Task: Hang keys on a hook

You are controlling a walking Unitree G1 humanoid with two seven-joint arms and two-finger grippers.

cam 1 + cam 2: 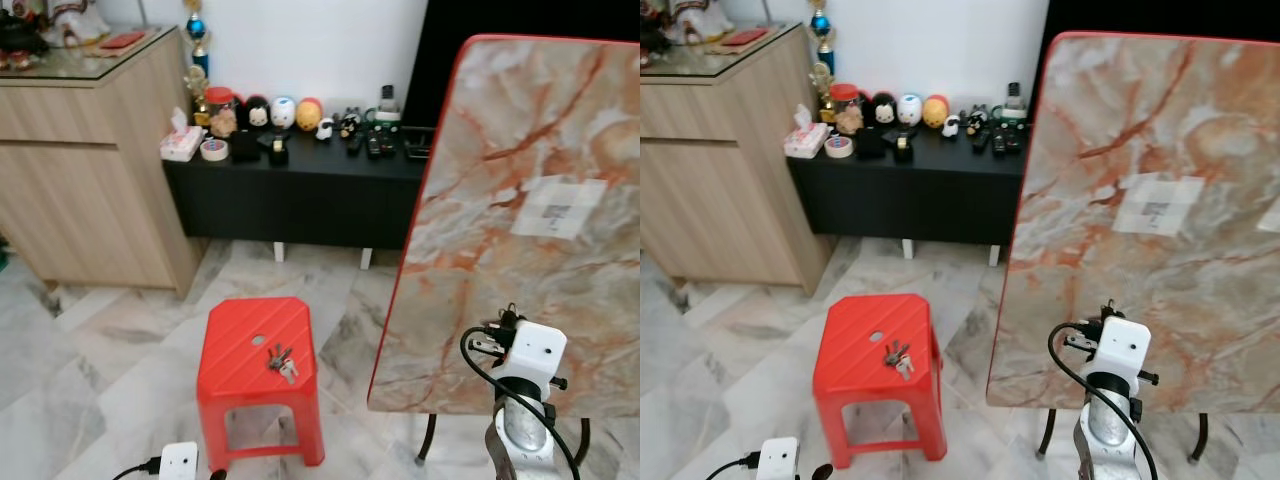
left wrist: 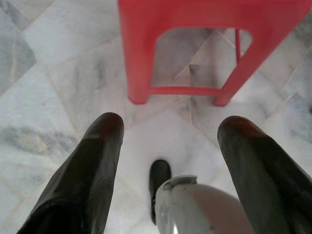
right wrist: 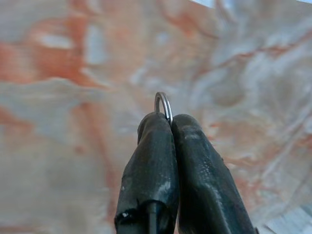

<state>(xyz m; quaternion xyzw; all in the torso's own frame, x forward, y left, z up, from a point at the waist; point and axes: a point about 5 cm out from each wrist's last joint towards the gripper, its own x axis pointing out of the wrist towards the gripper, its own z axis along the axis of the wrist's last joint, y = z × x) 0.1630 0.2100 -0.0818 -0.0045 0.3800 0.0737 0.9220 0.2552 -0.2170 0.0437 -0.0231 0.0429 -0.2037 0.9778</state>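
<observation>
Right pincer: clenched, fingers pressed together on a thin metal ring; ring pokes out just past the tips. Pointed at the tilted marble tabletop, right half of the head frames. Whether keys hang from that ring: cannot tell, nothing below the tips visible.

Left pincer: released, fingers wide apart, aimed down at the marble floor beside the legs of the red stool, lower left of the head frame.

Bunch of keys lying on the red stool seat, just beside the small hole in its top, lower centre of the frame. No hook identifiable anywhere; small items on the black counter at the back too small to read.

Risks, judged from here:
- Ring held by a sliver only; any twist against the tabletop likely to flick it out of the grip.
- Bunch on the stool untouched; hanging only the ring would leave the task undone.
- Stool light and close to the left arm; a low swing could knock it and spill the keys onto the floor.
- Hook location unknown, so blind reach probable.
</observation>
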